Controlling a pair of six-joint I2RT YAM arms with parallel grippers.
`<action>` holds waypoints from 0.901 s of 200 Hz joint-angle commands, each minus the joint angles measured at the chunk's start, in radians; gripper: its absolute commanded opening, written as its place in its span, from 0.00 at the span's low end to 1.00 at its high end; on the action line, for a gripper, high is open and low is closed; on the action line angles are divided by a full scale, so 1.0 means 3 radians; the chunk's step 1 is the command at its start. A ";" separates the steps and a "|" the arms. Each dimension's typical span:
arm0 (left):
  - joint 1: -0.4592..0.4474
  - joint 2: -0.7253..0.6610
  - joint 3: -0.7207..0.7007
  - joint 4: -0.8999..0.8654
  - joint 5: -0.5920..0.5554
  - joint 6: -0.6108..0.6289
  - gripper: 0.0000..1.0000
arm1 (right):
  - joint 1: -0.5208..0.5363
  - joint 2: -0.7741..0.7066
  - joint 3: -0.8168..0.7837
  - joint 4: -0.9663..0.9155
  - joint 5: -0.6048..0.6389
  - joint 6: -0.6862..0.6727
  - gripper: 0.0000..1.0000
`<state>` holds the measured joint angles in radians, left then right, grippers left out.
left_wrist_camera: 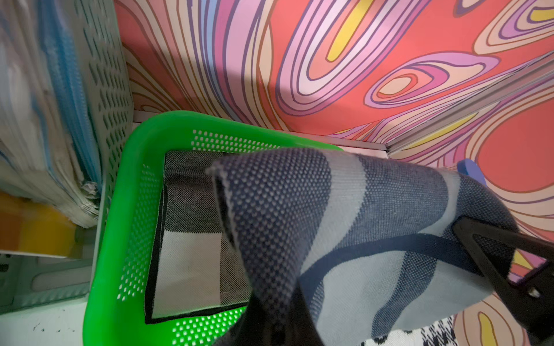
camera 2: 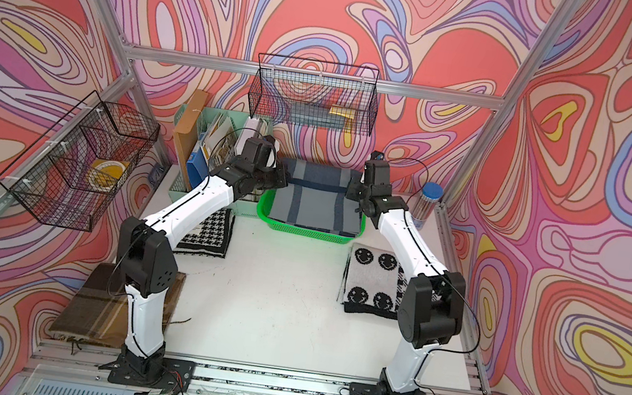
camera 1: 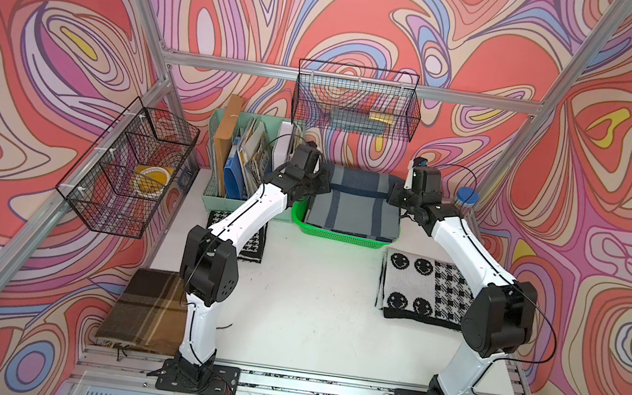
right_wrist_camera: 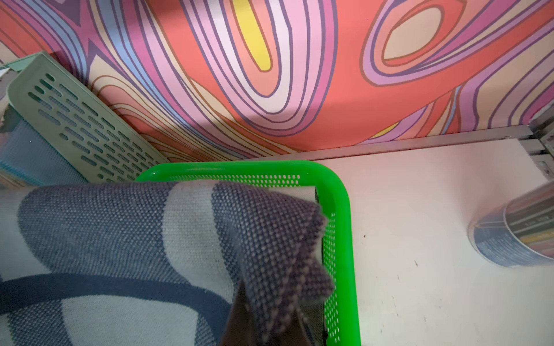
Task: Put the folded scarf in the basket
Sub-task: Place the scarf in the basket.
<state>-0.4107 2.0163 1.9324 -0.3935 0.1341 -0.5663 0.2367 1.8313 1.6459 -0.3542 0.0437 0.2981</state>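
The left fingers (camera 1: 322, 182) and right fingers (camera 1: 394, 196) each pinch one side of the blue and grey scarf (camera 1: 354, 208). It hangs over the green basket (camera 1: 336, 236), far on the surface (camera 1: 311, 311). The left wrist view shows a black and white cloth (left_wrist_camera: 189, 263) inside, hidden in both top views. The tube (right_wrist_camera: 515, 239) has blurred writing.

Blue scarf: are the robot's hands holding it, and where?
Yes: the left gripper and right gripper each pinch a corner of the scarf, over the basket.
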 commanded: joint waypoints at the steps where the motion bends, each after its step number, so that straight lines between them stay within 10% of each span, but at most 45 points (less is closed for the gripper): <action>1: 0.0076 0.0106 0.0170 -0.0133 -0.0189 0.0095 0.00 | -0.0092 0.0142 0.0146 0.0115 -0.0138 -0.0023 0.00; 180: 0.0131 0.0959 0.0866 -0.0434 -0.0176 0.0160 0.00 | -0.0170 0.0916 0.0537 0.0004 -0.0243 -0.0002 0.00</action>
<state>-0.3851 2.2730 2.1574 -0.4870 0.1085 -0.5419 0.1978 2.0666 1.7744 -0.3511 -0.0414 0.2977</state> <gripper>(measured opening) 0.080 0.073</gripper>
